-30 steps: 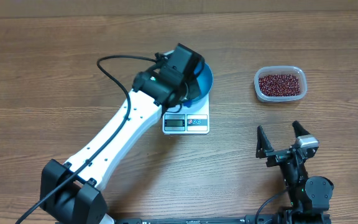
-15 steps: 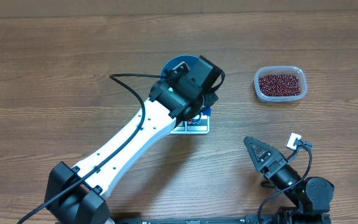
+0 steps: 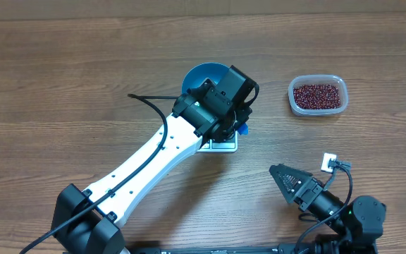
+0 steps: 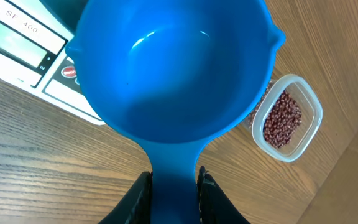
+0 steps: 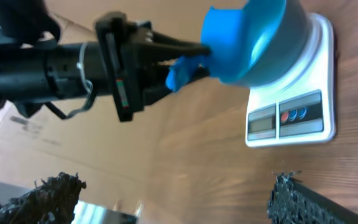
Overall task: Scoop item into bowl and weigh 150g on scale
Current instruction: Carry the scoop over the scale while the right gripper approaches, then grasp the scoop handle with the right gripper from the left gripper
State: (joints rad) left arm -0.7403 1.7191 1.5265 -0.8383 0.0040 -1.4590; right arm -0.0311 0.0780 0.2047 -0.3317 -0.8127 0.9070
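The left gripper (image 4: 173, 186) has its jaws clamped on the narrow handle of a small blue scoop (image 4: 173, 68), whose cup is turned toward the wrist camera and holds nothing. Just past the cup lies the scale (image 4: 17, 43), with the blue bowl (image 3: 201, 74) sitting on it. The part of the bowl that shows around the arm has no beans in it. The beans (image 4: 283, 118) all lie in the clear tub (image 4: 316, 115), well apart from the scale on the robot's right. The right gripper (image 3: 286, 178) hangs near the front of the table with its jaws spread wide on nothing, far from the tub. That leaves the tub unbraced, so a scoop driven into the heap could shove or tip it. The thin handle could also twist in the grip under that load and spill beans on the carry. The arm is close over the bowl, so a careless swing might nudge it or press on the scale and spoil the reading.
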